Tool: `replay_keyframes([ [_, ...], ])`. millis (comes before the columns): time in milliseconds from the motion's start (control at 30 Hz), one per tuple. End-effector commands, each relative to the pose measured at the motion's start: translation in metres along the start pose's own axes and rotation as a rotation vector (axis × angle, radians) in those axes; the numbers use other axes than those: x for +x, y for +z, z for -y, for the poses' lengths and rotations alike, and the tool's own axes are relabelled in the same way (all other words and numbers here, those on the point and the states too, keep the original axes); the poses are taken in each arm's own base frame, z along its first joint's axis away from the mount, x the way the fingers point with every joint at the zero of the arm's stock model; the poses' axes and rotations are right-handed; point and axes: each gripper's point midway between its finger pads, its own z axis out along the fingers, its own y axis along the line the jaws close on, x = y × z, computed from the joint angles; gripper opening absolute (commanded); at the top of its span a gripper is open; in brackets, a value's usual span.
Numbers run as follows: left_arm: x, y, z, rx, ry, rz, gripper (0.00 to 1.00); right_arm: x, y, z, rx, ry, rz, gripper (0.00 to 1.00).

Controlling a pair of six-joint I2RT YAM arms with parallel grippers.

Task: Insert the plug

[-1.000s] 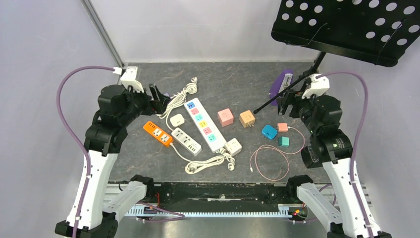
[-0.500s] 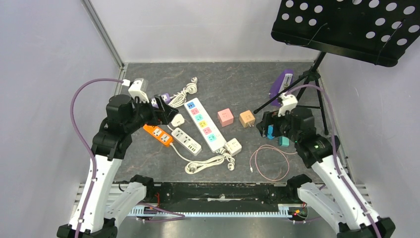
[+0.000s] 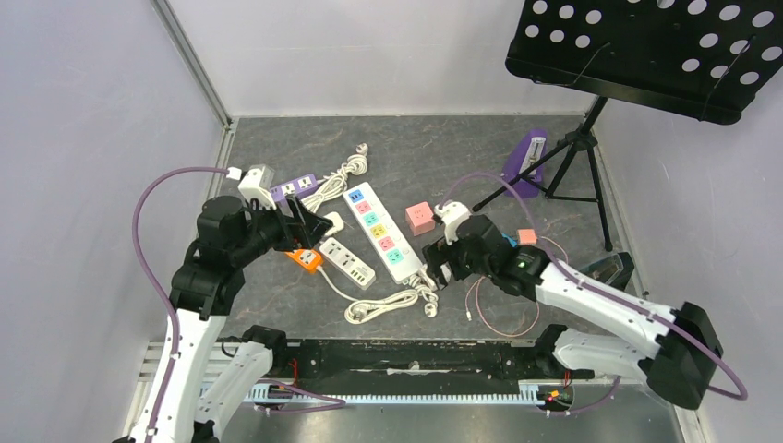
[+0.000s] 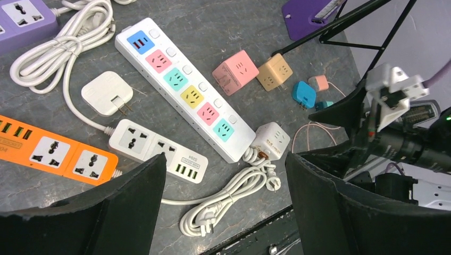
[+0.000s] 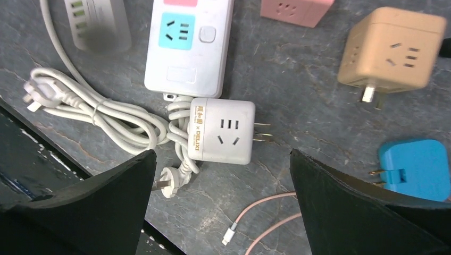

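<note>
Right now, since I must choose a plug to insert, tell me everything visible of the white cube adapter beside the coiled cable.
The white cube adapter is glossy plastic with rounded corners. It lies on the grey table, socket slots facing up, two metal prongs sticking out sideways, print along one edge. The coiled white cable touches the side opposite the prongs; the long white strip ends beside it.

Black music stand (image 3: 646, 51) at 1 o'clock; purple metronome (image 3: 524, 159) beside its tripod legs; pink cable (image 5: 255, 204) looped at 5 o'clock.
</note>
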Motion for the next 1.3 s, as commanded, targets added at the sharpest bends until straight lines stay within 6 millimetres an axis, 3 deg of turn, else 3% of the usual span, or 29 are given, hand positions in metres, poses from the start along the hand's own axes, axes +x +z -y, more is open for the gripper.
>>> replay_keyframes([
  [0,0.000,-0.001,0.006,0.031,-0.029,0.001,0.87,0.006,0.019,-0.004,0.037,-0.052,-0.015,0.98],
  [133,0.004,0.002,0.004,0.028,-0.024,-0.014,0.87,0.015,0.036,-0.004,0.074,-0.071,-0.062,0.97],
  [233,0.005,0.003,-0.001,0.008,-0.015,-0.009,0.86,0.018,0.048,-0.005,0.089,-0.068,-0.093,0.87],
  [533,0.006,0.000,-0.006,-0.013,0.010,0.006,0.86,0.031,0.059,-0.009,0.147,-0.043,-0.122,0.79],
  [667,0.005,0.002,-0.017,-0.063,0.018,0.019,0.87,0.029,0.060,-0.002,0.196,-0.026,-0.101,0.62],
  [800,0.005,0.004,-0.021,-0.081,0.033,0.017,0.87,0.018,0.057,-0.001,0.209,-0.004,-0.058,0.38],
  [900,0.007,0.007,-0.020,-0.068,0.046,0.006,0.87,0.002,0.051,-0.002,0.204,0.015,-0.010,0.30],
  [1167,0.012,0.018,-0.008,0.028,0.060,-0.039,0.83,-0.041,0.039,-0.024,0.025,0.032,0.062,0.31],
  [1267,0.009,0.021,0.010,0.141,0.078,-0.002,0.83,-0.054,0.031,-0.027,-0.060,0.088,0.087,0.31],
])
